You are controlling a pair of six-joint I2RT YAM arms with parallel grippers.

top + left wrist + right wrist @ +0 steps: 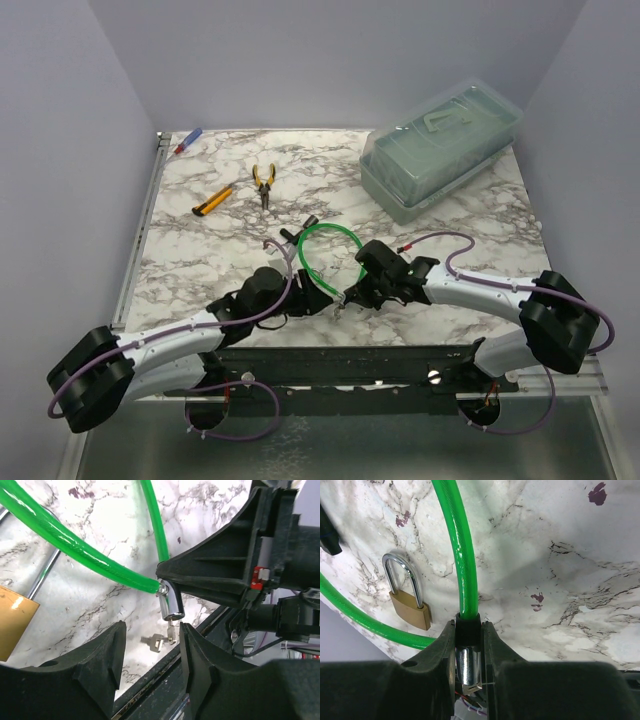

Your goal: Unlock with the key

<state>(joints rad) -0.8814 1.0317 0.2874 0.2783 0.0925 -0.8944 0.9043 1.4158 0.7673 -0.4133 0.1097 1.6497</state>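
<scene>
A green cable [330,232] lies looped on the marble table. My right gripper [468,630] is shut on its silvery cylinder end [468,662], which also shows in the left wrist view [171,604]. A tiny silver key [171,628] sticks out of that end, and a second small key piece [153,642] hangs beside it just above the table. My left gripper [151,630] is open, its fingers on either side of the key and not touching it. A small brass padlock [410,607] lies inside the loop and also shows in the left wrist view [12,625].
A clear lidded plastic box [440,150] stands at the back right. Yellow-handled pliers [264,185], a yellow utility knife [212,201] and a pen [187,141] lie at the back left. The table's dark front rail [165,680] runs just under the key.
</scene>
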